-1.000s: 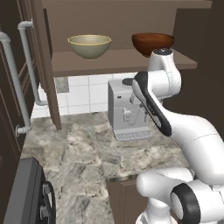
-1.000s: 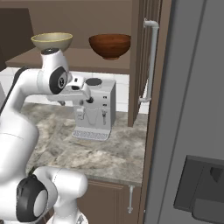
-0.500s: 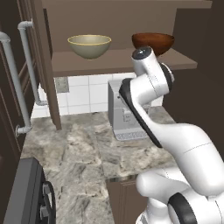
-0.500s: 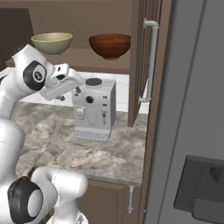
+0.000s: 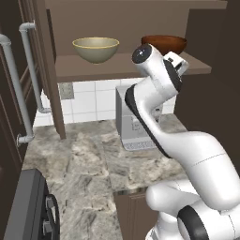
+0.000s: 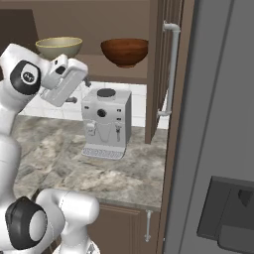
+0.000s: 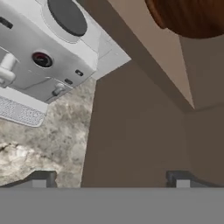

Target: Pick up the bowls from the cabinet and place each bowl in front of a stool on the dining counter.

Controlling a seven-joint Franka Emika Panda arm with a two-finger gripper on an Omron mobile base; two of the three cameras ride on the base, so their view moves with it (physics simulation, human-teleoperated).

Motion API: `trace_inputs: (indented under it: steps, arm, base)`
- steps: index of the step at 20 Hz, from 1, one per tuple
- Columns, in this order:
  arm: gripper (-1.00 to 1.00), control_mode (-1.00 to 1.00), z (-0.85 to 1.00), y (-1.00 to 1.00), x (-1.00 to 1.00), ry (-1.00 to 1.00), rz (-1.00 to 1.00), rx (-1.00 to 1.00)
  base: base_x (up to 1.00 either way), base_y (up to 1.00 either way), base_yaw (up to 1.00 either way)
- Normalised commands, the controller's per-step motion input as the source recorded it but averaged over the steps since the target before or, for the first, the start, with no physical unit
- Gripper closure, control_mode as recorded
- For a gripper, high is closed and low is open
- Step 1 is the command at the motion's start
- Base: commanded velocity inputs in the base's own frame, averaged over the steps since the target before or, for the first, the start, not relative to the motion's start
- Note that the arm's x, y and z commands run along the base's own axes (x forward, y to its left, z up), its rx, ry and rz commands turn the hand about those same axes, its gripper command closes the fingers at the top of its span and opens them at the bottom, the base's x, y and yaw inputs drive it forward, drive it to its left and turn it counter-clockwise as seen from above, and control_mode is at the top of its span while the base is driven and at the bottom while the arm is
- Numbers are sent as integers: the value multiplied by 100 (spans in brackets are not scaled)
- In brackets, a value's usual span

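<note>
1. The cabinet (image 5: 126, 65) shelf edge runs just ahead of the jaws, doors open.
2. Coffee machine (image 7: 39, 65), no legible lettering, stands below and to one side.
3. Reddish-brown bowl (image 7: 190, 17) sits on the shelf, beyond the jaws; olive-beige bowl (image 5: 95, 48) farther along.
4. Gripper (image 7: 109, 178) spread wide, empty.

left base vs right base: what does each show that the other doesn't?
Left base alone: the black appliance at the counter's left edge and the open left cabinet door's grey handle. Right base alone: the grey panel at right with a dark recess, and the right door's handle. Both: beige bowl and brown bowl on the cabinet shelf, the coffee machine on the marbled worktop, and the raised arm.
</note>
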Motion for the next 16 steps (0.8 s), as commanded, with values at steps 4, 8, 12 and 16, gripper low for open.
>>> trace_inputs:
  steps: [4, 8, 12, 16]
  arm:
    - [-100, -100, 51, -2, -14, -7, 8, -31]
    - [-100, -100, 54, -1, -11, -8, 12, -10]
    - [-100, -100, 29, -16, 4, 0, 14, -3]
    - [-100, -100, 3, -37, 16, 2, 12, 0]
  base:
    - [0, 0, 0]
    - [0, 0, 0]
    - [0, 0, 0]
    - [0, 0, 0]
